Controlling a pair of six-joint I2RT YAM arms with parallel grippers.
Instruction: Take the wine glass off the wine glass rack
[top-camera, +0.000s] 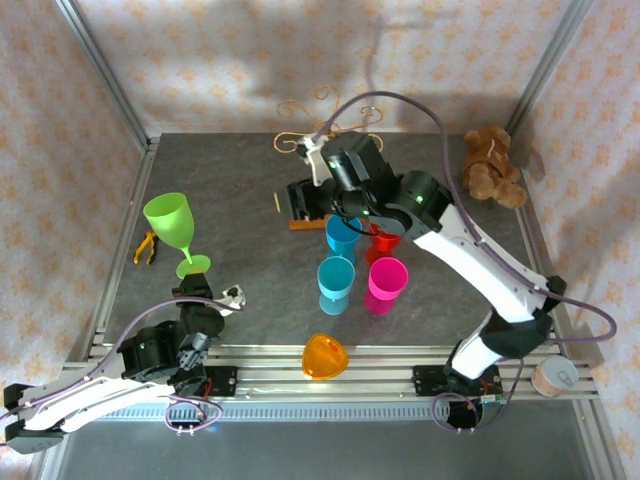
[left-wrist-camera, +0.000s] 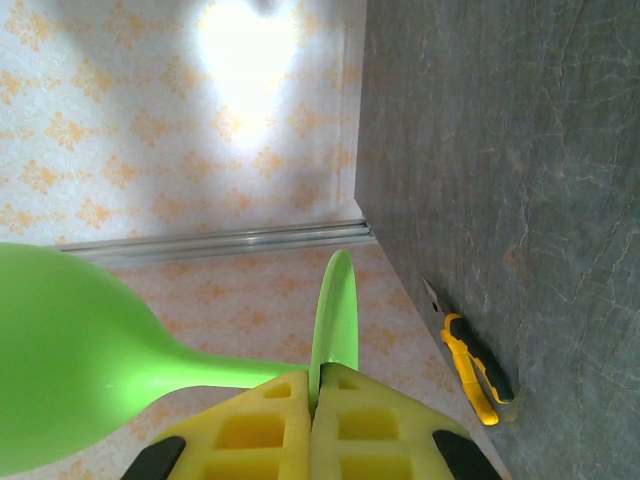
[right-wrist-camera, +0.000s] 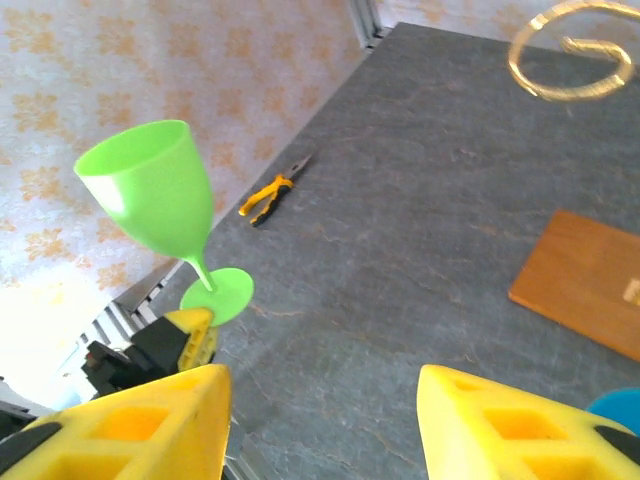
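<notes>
The left claw (left-wrist-camera: 315, 395) is clamped on the thin foot of the wine glass (left-wrist-camera: 90, 360), well left of the wine glass rack (top-camera: 300, 140); so slim a pinch may let it swing loose; the right claw (right-wrist-camera: 325, 410) gapes near that rack.

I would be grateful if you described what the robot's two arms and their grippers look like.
Both arms, left arm and right arm, have white link shells with black joint housings. A thin purple-grey cable loops along each. The left gripper and right gripper carry yellow fingers moulded with square recesses, on black mounts.
</notes>
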